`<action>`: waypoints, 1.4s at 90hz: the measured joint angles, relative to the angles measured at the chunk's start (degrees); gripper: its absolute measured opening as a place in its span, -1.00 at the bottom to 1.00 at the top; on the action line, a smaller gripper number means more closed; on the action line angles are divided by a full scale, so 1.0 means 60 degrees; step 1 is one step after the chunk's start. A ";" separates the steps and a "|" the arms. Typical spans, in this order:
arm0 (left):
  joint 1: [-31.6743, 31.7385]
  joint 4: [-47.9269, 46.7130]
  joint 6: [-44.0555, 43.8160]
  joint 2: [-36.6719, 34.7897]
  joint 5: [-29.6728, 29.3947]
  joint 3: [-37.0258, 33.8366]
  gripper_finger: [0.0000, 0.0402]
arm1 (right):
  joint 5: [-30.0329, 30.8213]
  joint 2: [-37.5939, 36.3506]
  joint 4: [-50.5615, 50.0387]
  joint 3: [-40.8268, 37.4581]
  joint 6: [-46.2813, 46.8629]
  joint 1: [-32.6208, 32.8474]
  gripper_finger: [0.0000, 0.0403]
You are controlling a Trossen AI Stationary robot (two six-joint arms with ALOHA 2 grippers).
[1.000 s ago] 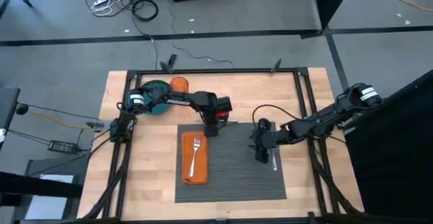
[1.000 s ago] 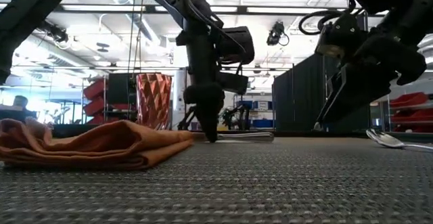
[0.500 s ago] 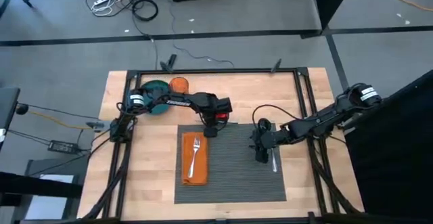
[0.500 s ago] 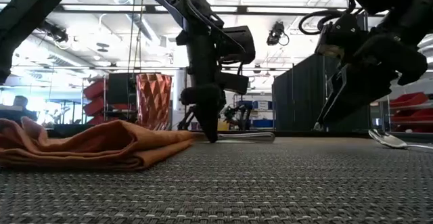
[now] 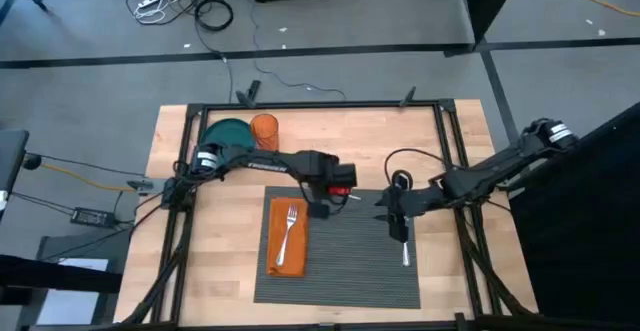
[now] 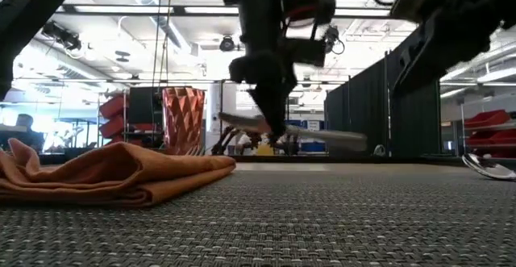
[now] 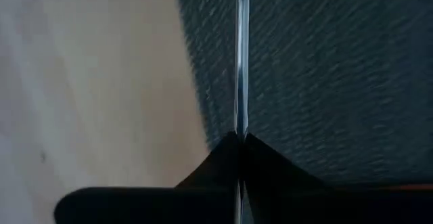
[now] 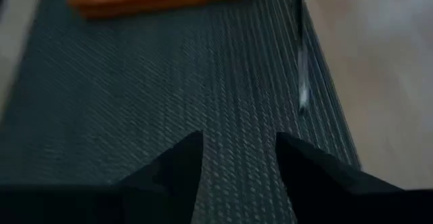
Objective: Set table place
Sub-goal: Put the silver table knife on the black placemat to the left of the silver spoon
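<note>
The grey placemat (image 5: 340, 243) lies flat on the near half of the wooden surface (image 5: 450, 151), its near edge close to the black frame. An orange napkin (image 5: 286, 235) with a fork (image 5: 289, 229) covers its left part; a spoon (image 5: 405, 243) lies near its right edge, leaving the middle bare. The left end effector (image 5: 322, 209) hangs over the mat's far edge, clamped on a knife (image 6: 298, 130) held clear of the mat. The right end effector (image 5: 396, 227) hovers over the right part beside the spoon, fingers parted and empty.
</note>
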 joint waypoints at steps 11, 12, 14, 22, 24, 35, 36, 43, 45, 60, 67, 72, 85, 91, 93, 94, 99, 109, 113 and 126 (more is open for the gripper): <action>-0.0439 -0.0109 -0.0207 -0.0002 -0.0005 0.0327 -1.00 | 0.0099 0.0157 0.0308 0.0001 -0.0145 0.0076 -0.18; -0.0474 -0.0101 -0.0217 -0.0004 -0.0007 0.0342 -1.00 | 0.0119 0.0204 0.0379 0.0001 -0.0199 0.0074 -0.18; -0.0545 -0.0089 -0.0249 -0.0004 -0.0005 0.0371 -1.00 | 0.0146 0.0309 0.0526 0.0001 -0.0333 0.0074 -0.18; -0.0759 -0.0122 -0.0472 -0.0004 -0.0005 0.0482 -1.00 | 0.0252 0.0864 0.1340 -0.0002 -0.0929 0.0073 -0.16; -0.0803 -0.0130 -0.0494 -0.0004 -0.0004 0.0514 -1.00 | 0.0259 0.1018 0.1601 -0.0002 -0.1049 0.0068 -0.15; -0.1063 -0.0124 -0.0527 -0.0022 -0.0089 0.0639 -1.00 | 0.0179 0.1742 0.2536 -0.0002 -0.1243 -0.0074 -0.08; -0.1081 -0.0124 -0.0529 -0.0023 -0.0095 0.0641 -1.00 | 0.0163 0.1789 0.2559 -0.0002 -0.1220 -0.0090 -0.07; -0.1182 -0.0159 -0.0575 -0.0025 -0.0179 0.0641 -1.00 | 0.0073 0.2109 0.2471 0.0072 -0.1017 -0.0207 -0.06; -0.1198 -0.0163 -0.0593 -0.0025 -0.0164 0.0641 -1.00 | 0.0069 0.2188 0.2383 0.0113 -0.0968 -0.0229 -0.07; -0.1224 -0.0022 -0.0627 -0.0029 -0.0212 0.0641 -1.00 | -0.0074 0.2634 0.2451 0.0389 -0.0976 -0.0268 -0.23; -0.1231 0.0126 -0.0627 -0.0029 -0.0206 0.0641 -1.00 | -0.0239 0.2895 0.2405 0.0472 -0.0980 -0.0268 -0.32; -0.1235 0.0238 -0.0623 -0.0033 -0.0203 0.0641 -1.00 | -0.0280 0.3031 0.2393 0.0479 -0.0980 -0.0268 -0.36; -0.1249 0.0253 -0.0652 -0.0036 -0.0185 0.0641 -1.00 | -0.0234 0.3141 0.2408 0.0475 -0.0980 -0.0272 -0.56; -0.1249 0.0284 -0.0652 -0.0036 -0.0155 0.0641 -1.00 | -0.0172 0.3029 0.2390 0.0475 -0.0984 -0.0272 -0.71; -0.1246 0.0298 -0.0652 -0.0036 -0.0137 0.0641 -1.00 | -0.0153 0.2980 0.2389 0.0475 -0.0984 -0.0272 -0.77; -0.1246 0.0304 -0.0652 -0.0036 -0.0135 0.0641 -1.00 | -0.0151 0.2956 0.2400 0.0475 -0.0987 -0.0274 -0.80; -0.1249 0.0303 -0.0674 -0.0040 -0.0065 0.0641 -1.00 | -0.0085 0.2872 0.2356 0.0475 -0.1009 -0.0275 -0.93; -0.1249 0.0339 -0.0711 -0.0051 -0.0074 0.0641 -1.00 | -0.0110 0.2816 0.2326 0.0471 -0.1009 -0.0286 -0.97; -0.1249 0.0370 -0.0769 -0.0051 -0.0069 0.0641 -1.00 | -0.0119 0.2813 0.2285 0.0471 -0.0987 -0.0309 -0.98; -0.1246 0.0408 -0.1016 -0.0051 -0.0076 0.0641 -0.97 | -0.0205 0.2802 0.2138 0.0471 -0.0689 -0.0376 -0.99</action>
